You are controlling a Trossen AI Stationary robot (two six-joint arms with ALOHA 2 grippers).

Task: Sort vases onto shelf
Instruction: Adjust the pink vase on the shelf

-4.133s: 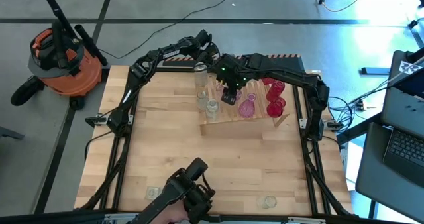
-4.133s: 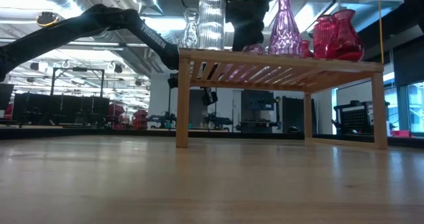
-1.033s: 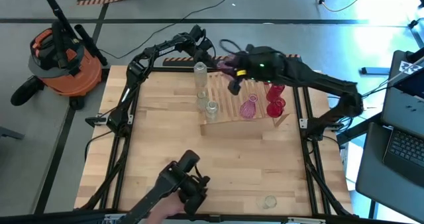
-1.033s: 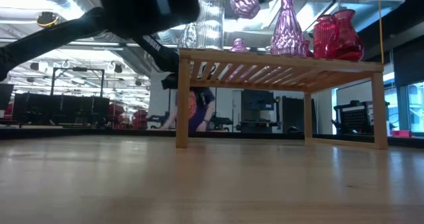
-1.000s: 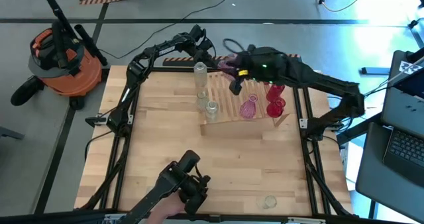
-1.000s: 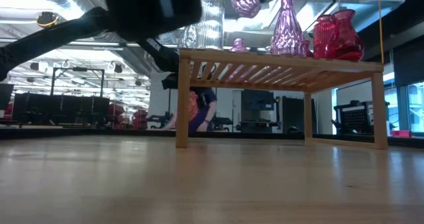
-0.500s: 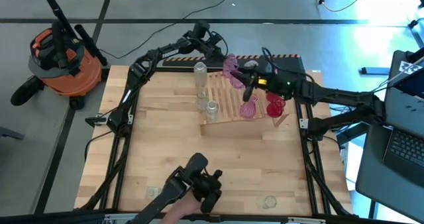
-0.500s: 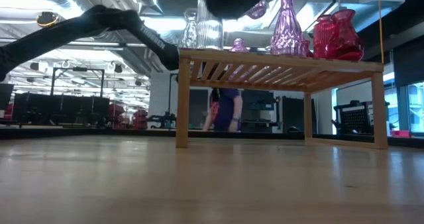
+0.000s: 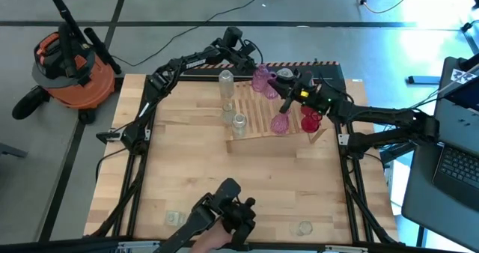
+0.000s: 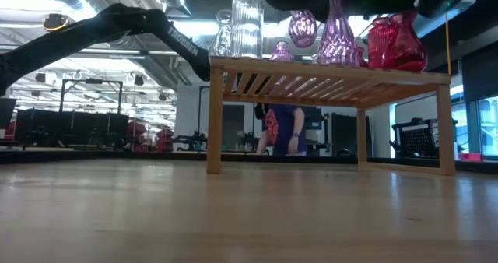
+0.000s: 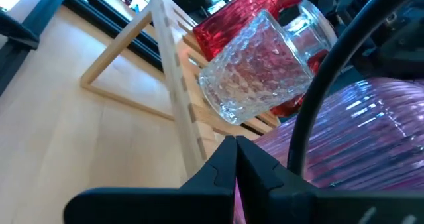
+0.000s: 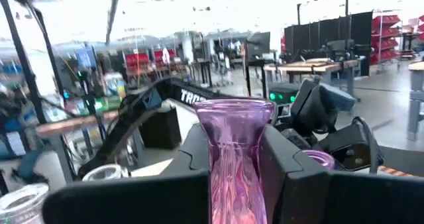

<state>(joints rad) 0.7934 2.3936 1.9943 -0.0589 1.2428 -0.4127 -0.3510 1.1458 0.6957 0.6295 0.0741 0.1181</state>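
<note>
Pinching a pink vase by its neck between two dark fingers, the right gripper hangs above the back of the shelf, just right of centre in the upper part of the overhead frame. From table height the same vase shows clear of the slatted top, hanging in the air near the top edge of the frame, with a taller pink vase just to its right and two red vases further right. Three clear vases stand along the rack's left end in the overhead view, and a ribbed clear one rises tallest at the upper centre of the low view. The left gripper, its fingers pressed together and empty, sits behind the shelf at the top centre of the overhead frame. A clear dimpled vase and a red one stand just ahead of it. A person stands in the room beyond the table.
</note>
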